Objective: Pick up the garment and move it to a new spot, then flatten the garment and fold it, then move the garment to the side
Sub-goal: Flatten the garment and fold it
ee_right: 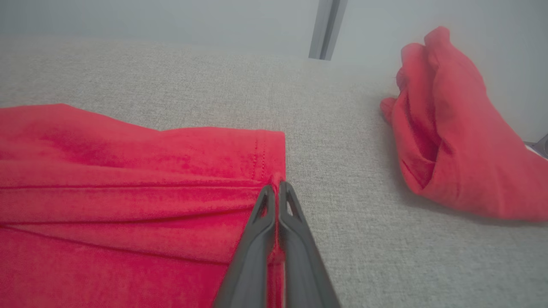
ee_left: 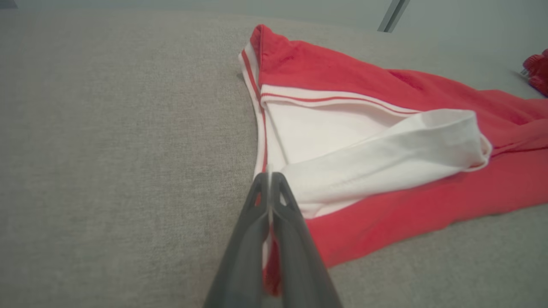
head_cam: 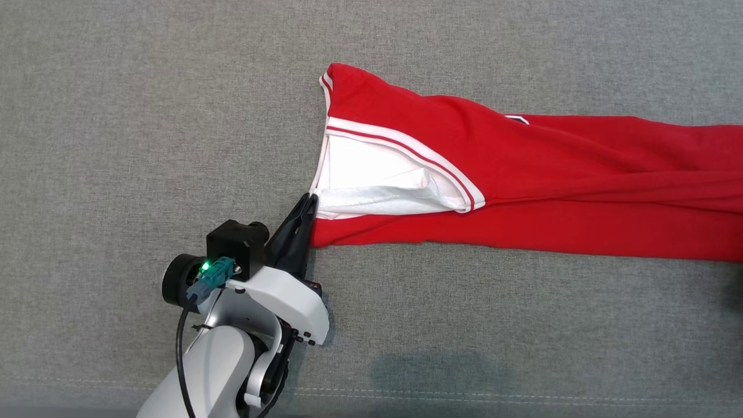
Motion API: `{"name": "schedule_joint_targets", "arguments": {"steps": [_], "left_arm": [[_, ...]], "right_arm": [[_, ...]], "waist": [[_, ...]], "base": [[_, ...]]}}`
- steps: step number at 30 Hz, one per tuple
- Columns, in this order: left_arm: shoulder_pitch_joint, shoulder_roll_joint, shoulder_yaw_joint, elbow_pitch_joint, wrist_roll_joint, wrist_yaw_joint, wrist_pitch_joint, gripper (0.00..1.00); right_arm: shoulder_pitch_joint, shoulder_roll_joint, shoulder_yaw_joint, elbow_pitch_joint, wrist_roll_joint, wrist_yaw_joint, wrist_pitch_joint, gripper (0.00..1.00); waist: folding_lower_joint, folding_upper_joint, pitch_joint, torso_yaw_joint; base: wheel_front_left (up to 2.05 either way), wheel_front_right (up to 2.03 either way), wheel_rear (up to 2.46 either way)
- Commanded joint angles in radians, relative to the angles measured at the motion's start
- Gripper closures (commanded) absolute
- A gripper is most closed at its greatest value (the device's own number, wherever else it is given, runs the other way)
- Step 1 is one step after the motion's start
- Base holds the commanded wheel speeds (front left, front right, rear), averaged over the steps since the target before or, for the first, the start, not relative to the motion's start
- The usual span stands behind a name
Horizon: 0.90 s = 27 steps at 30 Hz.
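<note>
You've got the garment (head_cam: 522, 174) lying stretched out on the grey fabric surface (head_cam: 145, 116), running from abt the middle off the right edge of the head view. It's red w/ white trim + thin red stripes at its left end, where the opening gapes & white lining shows. Long creases run left-right along the body.

Your left gripper (head_cam: 309, 200) sits at the garment's near-left corner, fingers pinched tight on the white-trimmed edge. In the left wrist view, red & white cloth shows squeezed btwn the two dark fingers. The arm comes in from the near left, w/ a green light lit on the wrist.

Your right gripper (ee_right: 277, 186) is at the garment's right end, clamped on the corner of the stitched hem. Red cloth pokes up at the tips & runs down btwn the fingers.

A separate bunched red cloth (ee_right: 454, 141) lies on the surface further right, well apart from that hem. A pale upright strip (ee_right: 325, 28) stands at the far side, past the surface.
</note>
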Motion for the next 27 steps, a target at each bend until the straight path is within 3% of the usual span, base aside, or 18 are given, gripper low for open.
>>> {"name": "schedule_joint_targets", "arguments": {"steps": [1,3,4,5,6,7,8,15,27], "left_arm": [[-0.002,0.025,0.032,-0.018,0.013,0.010,-0.001,1.00],[-0.003,0.026,0.028,-0.014,0.017,0.013,-0.001,1.00],[-0.004,0.026,0.028,-0.013,0.021,0.017,-0.005,1.00],[-0.005,0.026,0.027,-0.010,0.024,0.019,-0.009,1.00],[-0.006,0.025,0.027,-0.008,0.025,0.021,-0.012,0.67],[-0.007,0.024,0.027,-0.005,0.025,0.021,-0.015,0.29],[-0.006,0.024,0.025,-0.002,0.025,0.022,-0.015,0.01],[0.002,0.014,0.034,-0.004,0.021,0.028,-0.061,0.00],[0.060,-0.002,0.121,-0.027,0.003,0.043,-0.223,0.00]], "right_arm": [[0.004,-0.036,0.015,-0.011,-0.006,-0.003,-0.010,1.00],[-0.001,-0.035,0.018,-0.003,-0.008,-0.003,-0.010,1.00],[-0.003,-0.034,0.022,0.004,-0.008,-0.003,-0.010,0.91],[-0.006,-0.033,0.026,0.009,-0.007,-0.003,-0.010,0.75],[-0.007,-0.032,0.029,0.014,-0.007,-0.003,-0.010,0.57],[-0.009,-0.031,0.031,0.018,-0.006,-0.003,-0.010,0.14],[-0.010,-0.030,0.032,0.022,-0.006,-0.003,-0.010,0.00],[0.004,-0.008,0.008,-0.026,-0.034,-0.003,-0.010,0.00],[0.089,0.110,0.025,-0.208,-0.077,-0.003,-0.010,0.00]], "waist": [[0.0000,0.0000,0.000,0.001],[0.0000,0.0000,-0.001,0.002],[0.0000,0.0000,-0.002,0.003],[0.0000,0.0000,-0.004,0.003],[0.0000,0.0000,-0.006,0.004],[0.0000,0.0000,-0.009,0.004],[0.0000,0.0000,-0.013,0.004],[0.0000,0.0000,-0.060,0.000],[0.0000,0.0000,-0.205,-0.025]], "base": [[0.00,0.00,0.00],[0.00,0.00,0.00],[0.00,0.00,0.00],[0.00,0.00,0.00],[0.00,0.00,0.00],[0.00,0.00,0.00],[0.00,0.00,0.00],[0.00,0.00,0.00],[0.00,0.00,0.00]]}}
